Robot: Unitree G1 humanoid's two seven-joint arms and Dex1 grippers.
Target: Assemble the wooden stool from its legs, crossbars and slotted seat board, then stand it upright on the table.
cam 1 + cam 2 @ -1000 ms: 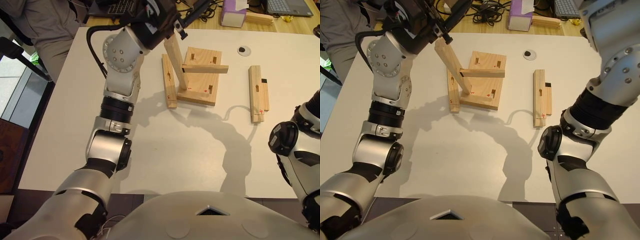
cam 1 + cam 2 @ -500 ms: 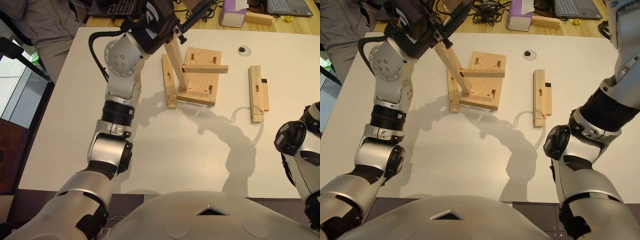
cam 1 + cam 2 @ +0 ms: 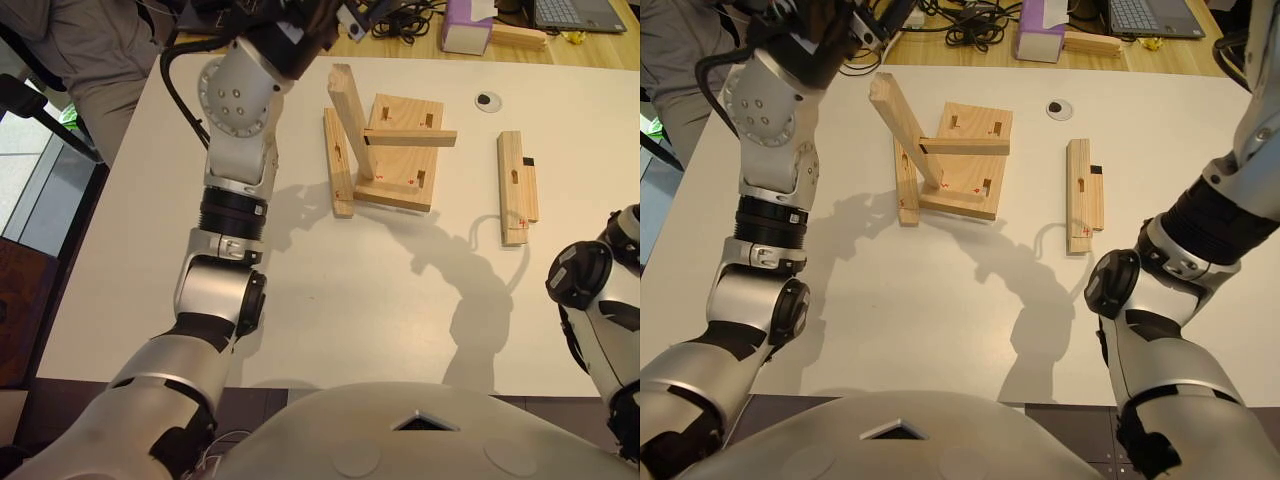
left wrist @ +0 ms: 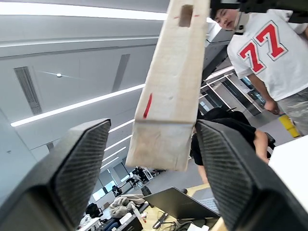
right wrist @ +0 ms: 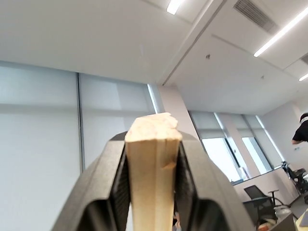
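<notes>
Seat board (image 3: 400, 150) lies toward twelve o'clock on the tabletop (image 3: 350, 300), one leg (image 3: 352, 115) standing in it. Left tool (image 4: 156, 159) gapes wide, empty, just off that leg's top; right tool (image 5: 153, 163) is clamped on a wooden piece (image 5: 153, 139). I'd press the leg fully home first.

A tilted leg (image 3: 898, 115) is stood on the seat board (image 3: 975, 115), crossbar (image 3: 965, 146) joined to it; two more legs (image 3: 1084, 192) are laid well apart.
</notes>
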